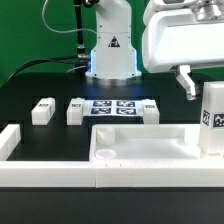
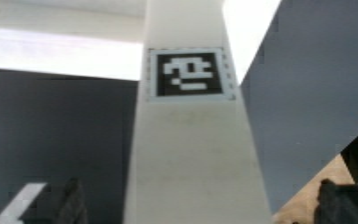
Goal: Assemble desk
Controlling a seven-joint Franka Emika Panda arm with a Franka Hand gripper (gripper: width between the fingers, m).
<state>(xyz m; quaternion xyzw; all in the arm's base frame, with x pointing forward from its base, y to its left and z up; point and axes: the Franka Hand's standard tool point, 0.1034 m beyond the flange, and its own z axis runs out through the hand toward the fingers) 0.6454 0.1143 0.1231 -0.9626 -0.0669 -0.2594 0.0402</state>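
The desk panel (image 1: 150, 147), white with a raised rim, lies at the middle front. A white tagged leg post (image 1: 212, 122) stands upright at the panel's right corner in the exterior view. My gripper (image 1: 205, 88) is over the top of this post, with one light grey finger (image 1: 187, 84) showing beside it. In the wrist view the post (image 2: 194, 140) fills the middle. My gripper (image 2: 194, 207) straddles it with its fingers (image 2: 43, 205) apart and a gap on each side. Three more leg posts (image 1: 42, 110) (image 1: 75, 111) (image 1: 149, 110) lie behind the panel.
The marker board (image 1: 112, 106) lies flat between the loose posts, in front of the arm's base (image 1: 110, 55). A long low white rail (image 1: 60, 175) with L-shaped ends runs along the front. The table surface is black.
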